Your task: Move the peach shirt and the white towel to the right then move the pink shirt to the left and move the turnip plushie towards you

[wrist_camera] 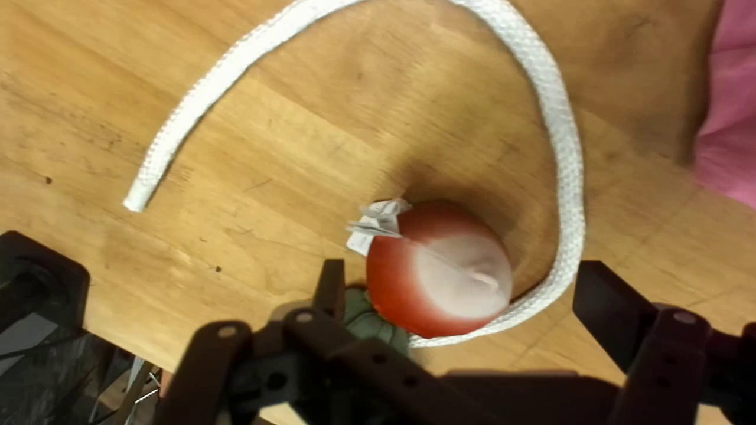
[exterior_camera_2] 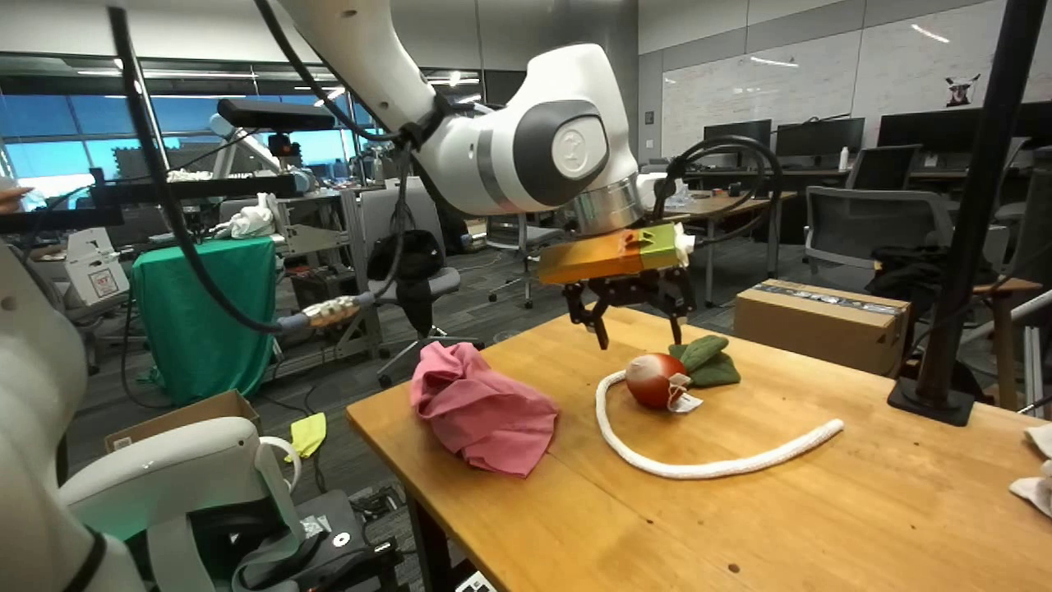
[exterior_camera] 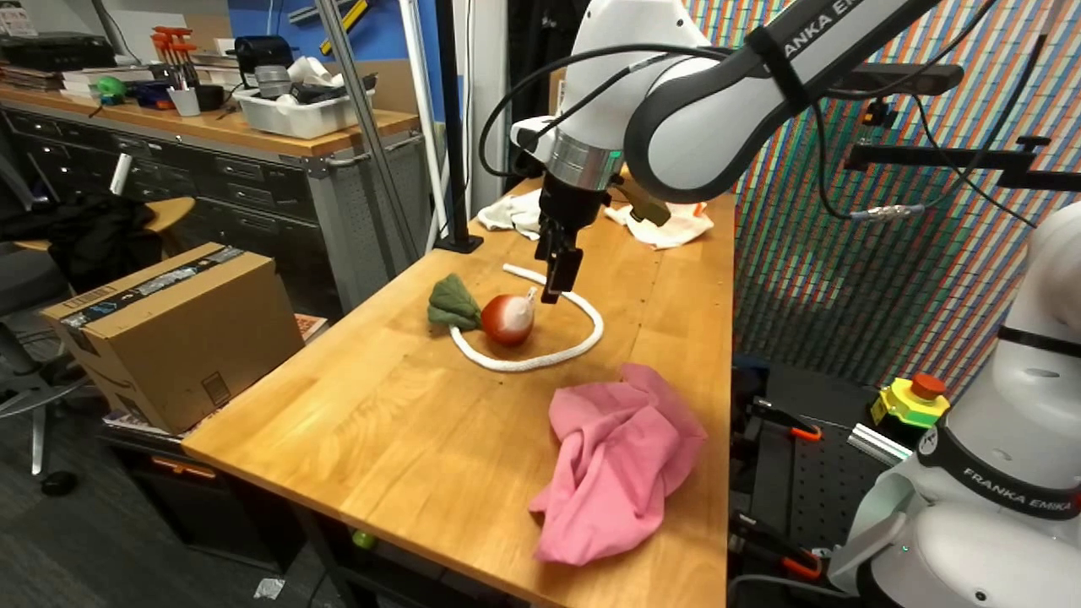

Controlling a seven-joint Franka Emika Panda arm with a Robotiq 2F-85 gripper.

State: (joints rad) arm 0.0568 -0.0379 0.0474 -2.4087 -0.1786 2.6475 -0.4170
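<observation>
The turnip plushie (exterior_camera: pixel 509 318), red and white with green leaves, lies on the wooden table in both exterior views (exterior_camera_2: pixel 655 381). In the wrist view the plushie (wrist_camera: pixel 440 271) is below and between the fingers. My gripper (exterior_camera_2: pixel 639 339) is open and empty above it, apart from it; its fingers also show in the wrist view (wrist_camera: pixel 460 286). The crumpled pink shirt (exterior_camera: pixel 621 464) lies near the table edge and shows in the other views (exterior_camera_2: pixel 485 411) (wrist_camera: pixel 732 112). A white towel (exterior_camera: pixel 517 213) and a pale peach cloth (exterior_camera: pixel 667 228), partly hidden by the arm, lie at the far end.
A white rope (exterior_camera: pixel 540 363) curves round the plushie on the table (exterior_camera: pixel 380 405). A black post (exterior_camera_2: pixel 945 247) stands at the table's edge. A cardboard box (exterior_camera_2: pixel 822 325) is beside the table. Pale cloth (exterior_camera_2: pixel 1037 485) shows at the frame's edge.
</observation>
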